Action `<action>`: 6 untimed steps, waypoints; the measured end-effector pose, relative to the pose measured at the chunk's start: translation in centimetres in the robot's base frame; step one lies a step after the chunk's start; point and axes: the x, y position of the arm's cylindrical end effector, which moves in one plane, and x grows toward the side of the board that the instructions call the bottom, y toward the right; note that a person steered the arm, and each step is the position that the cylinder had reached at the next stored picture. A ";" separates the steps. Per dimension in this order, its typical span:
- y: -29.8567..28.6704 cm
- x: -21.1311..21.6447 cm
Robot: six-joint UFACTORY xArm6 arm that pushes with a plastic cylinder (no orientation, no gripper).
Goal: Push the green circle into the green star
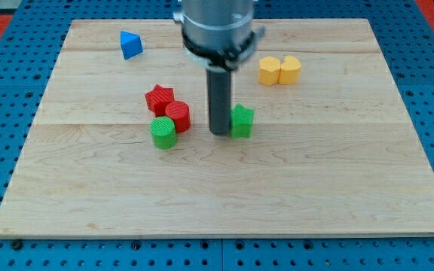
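The green circle [163, 132] lies left of the board's centre, touching the red circle [178, 116] at its upper right. The green star [242, 120] lies to the right, near the centre. My tip [219, 132] stands between them, right against the star's left side and well to the right of the green circle. The rod hangs down from the arm's grey housing [218, 26] at the view's top.
A red star [158, 98] touches the red circle on its upper left. A blue triangle [130, 44] lies at the upper left. Two yellow blocks [279, 71] sit side by side at the upper right. The wooden board [224, 203] rests on a blue pegboard.
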 end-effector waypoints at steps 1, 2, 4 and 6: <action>-0.3 3.4; -9.7 5.6; -14.7 -0.1; -4.2 1.1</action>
